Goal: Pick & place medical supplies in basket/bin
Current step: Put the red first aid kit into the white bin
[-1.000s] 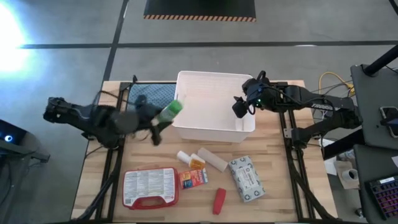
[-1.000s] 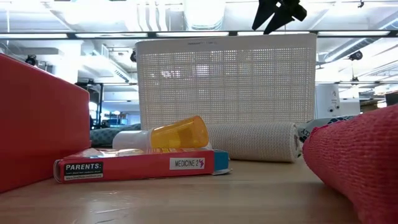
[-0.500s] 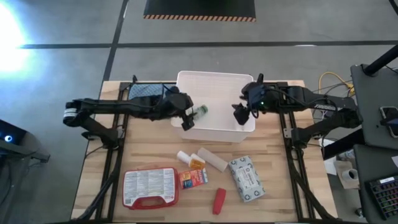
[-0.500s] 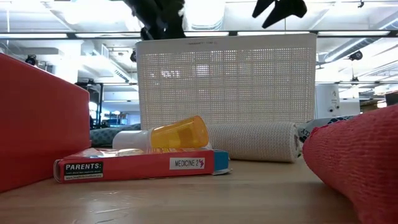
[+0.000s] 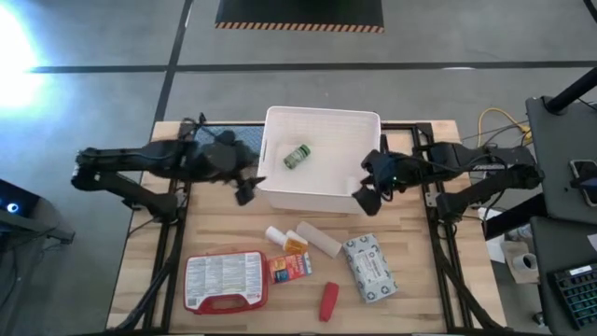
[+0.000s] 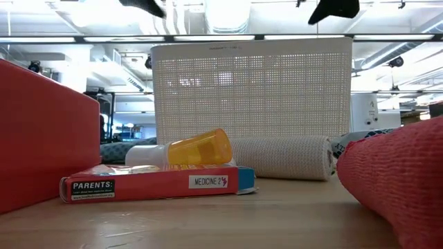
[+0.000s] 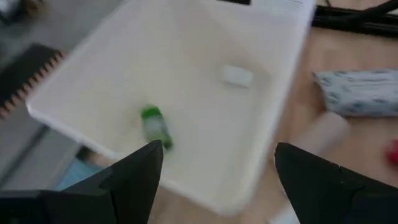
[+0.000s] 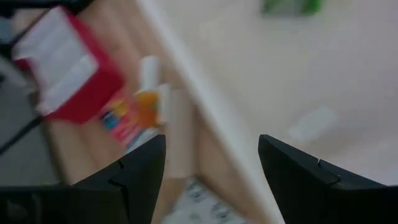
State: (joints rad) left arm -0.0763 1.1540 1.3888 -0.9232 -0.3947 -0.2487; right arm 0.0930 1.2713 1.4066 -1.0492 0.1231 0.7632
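My left gripper (image 5: 248,189) hung just off the white bin (image 5: 276,192)'s left front corner, fingers (image 7: 134,180) spread wide with nothing between them. Inside the bin, toward its back left, I saw the green bottle (image 5: 297,156) lying on its side, and a small white item (image 7: 237,76) lay farther along the floor. My right gripper (image 5: 366,198) sat over the bin's front right corner, fingers (image 8: 140,177) likewise spread and empty. In front of the bin lay the rest: the red case (image 5: 226,281) farthest left, then the orange-red box (image 5: 290,269), the white bottles (image 5: 284,236), the beige roll (image 5: 319,240), the red tube (image 5: 328,301) and the grey-white soft pack (image 5: 370,268). A blue-grey cloth (image 5: 216,138) lay left of the bin.
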